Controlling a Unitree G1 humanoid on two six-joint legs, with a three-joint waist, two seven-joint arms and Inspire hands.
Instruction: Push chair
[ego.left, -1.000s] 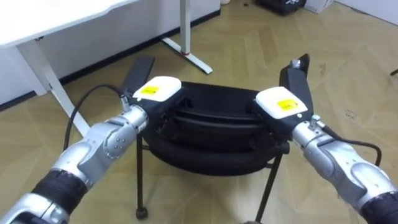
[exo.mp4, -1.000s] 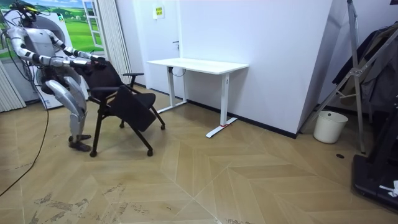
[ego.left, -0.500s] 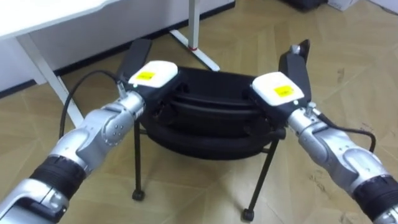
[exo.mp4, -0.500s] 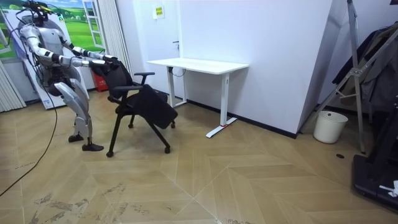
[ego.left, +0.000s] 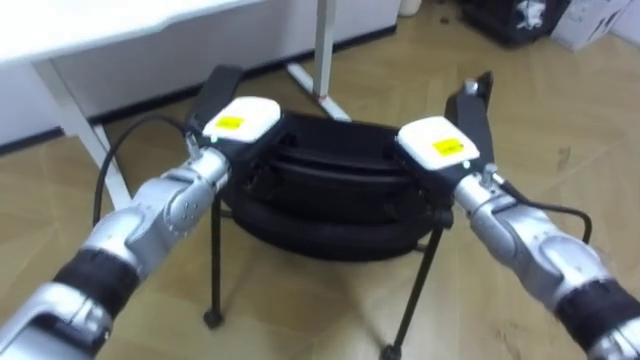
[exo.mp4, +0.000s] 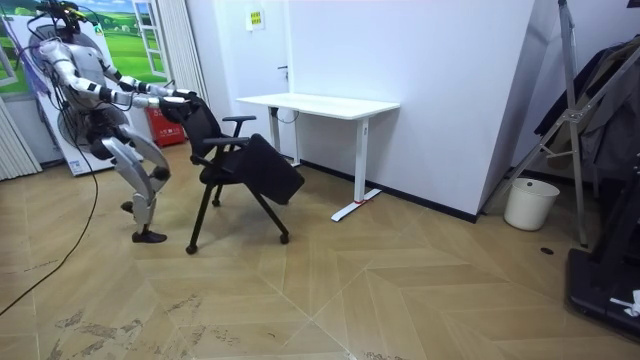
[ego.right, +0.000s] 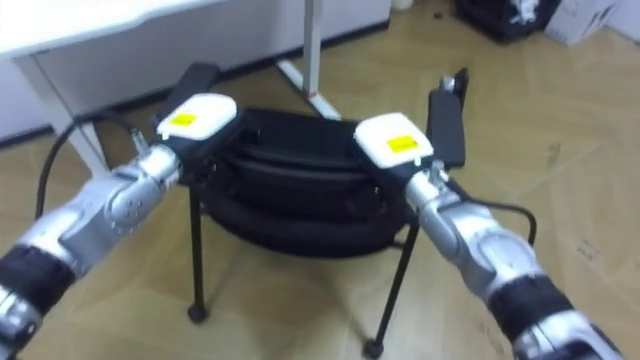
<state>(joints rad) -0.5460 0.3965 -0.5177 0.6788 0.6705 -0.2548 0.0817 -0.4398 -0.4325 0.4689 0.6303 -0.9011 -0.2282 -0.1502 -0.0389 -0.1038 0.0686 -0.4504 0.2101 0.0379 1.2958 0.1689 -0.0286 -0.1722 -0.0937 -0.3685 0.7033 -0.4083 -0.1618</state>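
A black chair (ego.left: 330, 195) with thin metal legs stands on the wood floor right in front of me, its backrest toward me. My left hand (ego.left: 238, 120) lies on the left end of the backrest's top rim and my right hand (ego.left: 437, 145) on the right end, fingers curled down over the rim. In the room view I stand behind the chair (exo.mp4: 245, 165) with both arms stretched out to its backrest and one foot lifted in a step. The chair's seat slants down, away from me.
A white desk (exo.mp4: 320, 103) stands against the wall just beyond the chair, its leg and foot (ego.left: 322, 60) close ahead. A white bin (exo.mp4: 530, 203) and a dark rack stand far at the room view's right. Open floor lies right of the chair.
The chair has rolled toward the desk, to the room view's right, and I have walked after it with both hands kept on its backrest. The desk leg looks closer.
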